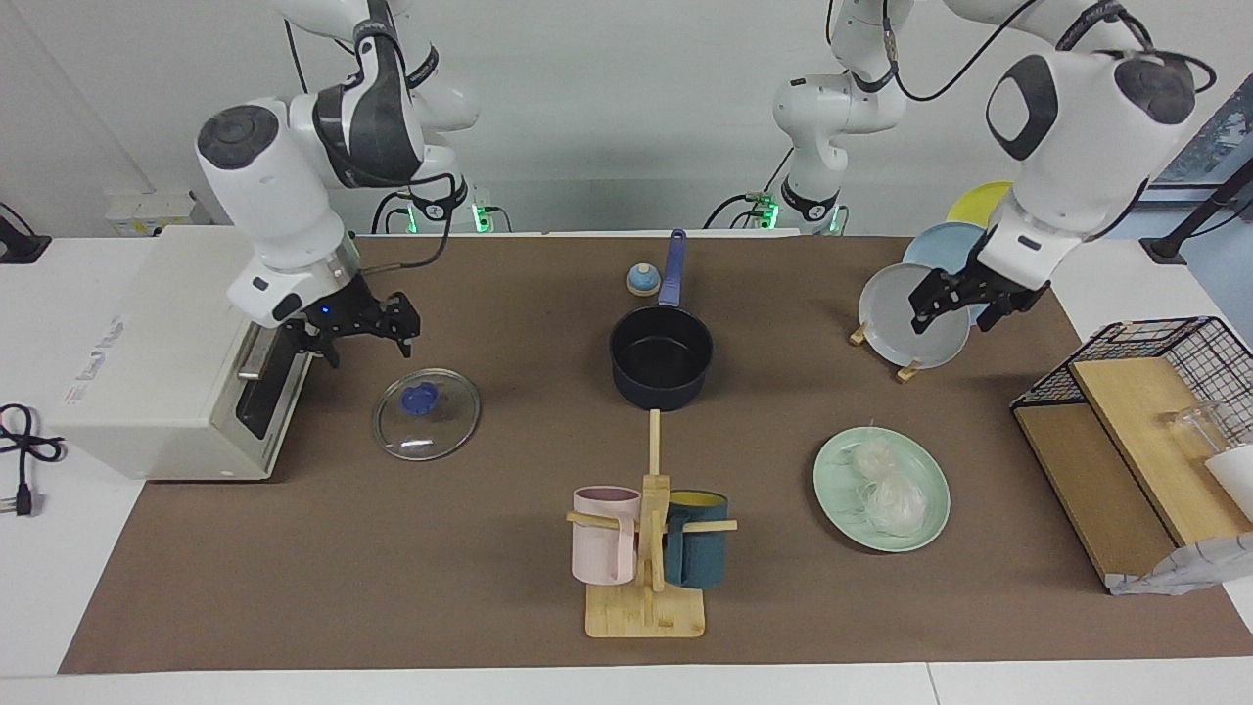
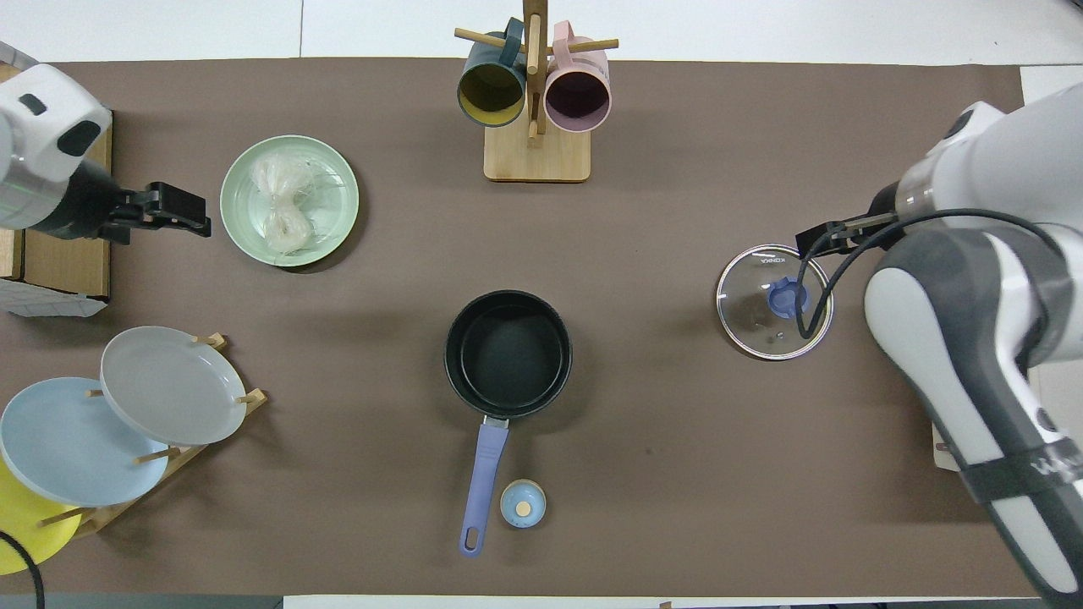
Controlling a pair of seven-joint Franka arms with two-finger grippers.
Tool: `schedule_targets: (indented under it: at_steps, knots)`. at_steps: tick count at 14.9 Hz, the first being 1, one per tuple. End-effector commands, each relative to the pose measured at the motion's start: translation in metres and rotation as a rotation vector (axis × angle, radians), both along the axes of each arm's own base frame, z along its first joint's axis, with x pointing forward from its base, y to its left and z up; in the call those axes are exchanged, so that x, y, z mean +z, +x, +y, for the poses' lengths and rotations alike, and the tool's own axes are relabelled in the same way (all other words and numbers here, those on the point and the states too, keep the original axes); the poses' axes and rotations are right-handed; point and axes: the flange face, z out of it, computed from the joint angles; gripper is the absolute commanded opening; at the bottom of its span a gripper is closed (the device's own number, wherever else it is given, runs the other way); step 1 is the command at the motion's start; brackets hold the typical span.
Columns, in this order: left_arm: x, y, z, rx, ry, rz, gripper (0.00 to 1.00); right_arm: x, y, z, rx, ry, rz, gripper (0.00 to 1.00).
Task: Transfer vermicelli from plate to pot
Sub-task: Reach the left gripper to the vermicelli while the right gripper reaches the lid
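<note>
Vermicelli (image 1: 886,487) on plate (image 1: 930,514), untouched

A glass lid (image 1: 427,414) lies beside the toaster oven (image 1: 176,367); two mugs (image 1: 646,548) hang on a rack.

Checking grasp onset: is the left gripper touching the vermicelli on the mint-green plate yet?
Apart. The overhead view shows the left gripper short of the plate's rim, brown mat between them; the vermicelli lies untouched.

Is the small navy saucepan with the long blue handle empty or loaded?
Empty. The small navy saucepan shows only its bare black inside, and both whitish vermicelli bundles lie on the mint-green plate.
</note>
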Motion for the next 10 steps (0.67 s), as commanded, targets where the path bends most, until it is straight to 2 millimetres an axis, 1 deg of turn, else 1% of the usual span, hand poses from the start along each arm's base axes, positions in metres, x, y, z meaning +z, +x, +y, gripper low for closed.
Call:
schedule_targets:
  at_steps: [1,3,4,6,8,9,10]
  knots:
    - [-0.042,0.03,-0.007,0.021,-0.013,-0.014,1.0,-0.037,-0.003,0.006,-0.011,0.015,-0.028,1.0]
    - [-0.077,0.046,-0.009,0.023,-0.012,-0.026,1.0,-0.061,-0.015,0.005,-0.01,0.014,-0.058,1.0]
    - [-0.093,0.051,-0.022,0.008,-0.014,-0.036,1.0,-0.07,-0.022,0.005,-0.01,0.013,-0.058,1.0]
    - [-0.132,0.062,-0.032,0.014,-0.01,-0.035,1.0,-0.089,-0.022,0.003,-0.008,0.013,-0.043,1.0]
    - [-0.158,0.071,-0.041,0.012,-0.007,-0.069,1.0,-0.091,-0.022,0.007,-0.004,0.014,-0.047,1.0]
    - [-0.165,0.074,-0.041,0.003,0.008,-0.08,1.0,-0.097,-0.025,0.015,0.01,0.014,-0.04,1.0]
    - [-0.175,0.076,-0.04,-0.018,0.039,-0.085,1.0,-0.103,-0.028,0.018,0.017,0.013,-0.032,1.0]
